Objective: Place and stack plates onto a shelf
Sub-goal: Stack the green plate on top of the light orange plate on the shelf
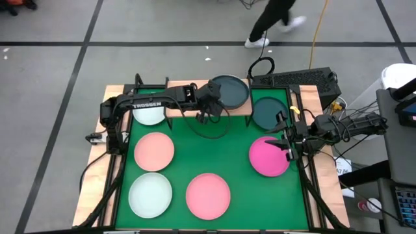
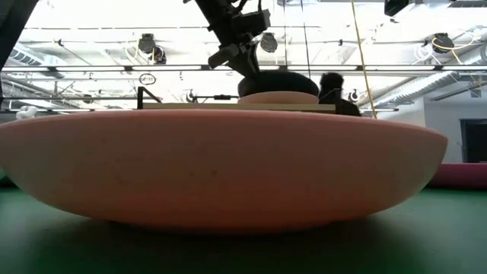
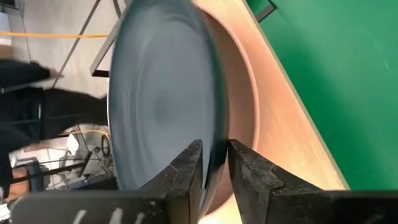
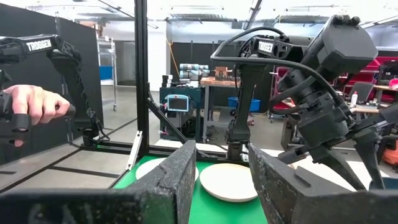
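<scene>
A dark teal plate (image 1: 231, 91) lies on a salmon pink plate (image 3: 239, 112) on the shelf's light wooden board (image 3: 292, 137) at the table's far edge. My left gripper (image 1: 211, 107) is shut on the teal plate's near-left rim. A second dark teal plate (image 1: 268, 112) sits at the far right. A pale plate (image 1: 148, 114) is at the far left, partly under the left arm. On the green mat lie salmon pink (image 1: 154, 151), mint-white (image 1: 150, 195), pink (image 1: 208, 195) and magenta (image 1: 268, 157) plates. My right gripper (image 1: 286, 145) is open over the magenta plate's far-right rim. My left gripper pinches the dark teal plate's rim (image 3: 214, 146) between its two fingers, one finger (image 3: 189, 165) on the plate's upper face and the other (image 3: 249, 168) outside, under the rim. The fingers slant down from the table's left-near side. The plate is tilted, its gripped side held up off the salmon pink plate (image 2: 278, 97).
The pink plate (image 2: 228, 167) fills the low view right in front of the camera. A keyboard (image 1: 296, 79) lies beyond the far right corner. A person (image 1: 273, 23) walks past the table's far side. In the right wrist view a hand (image 4: 31, 106) grips a handle at the left.
</scene>
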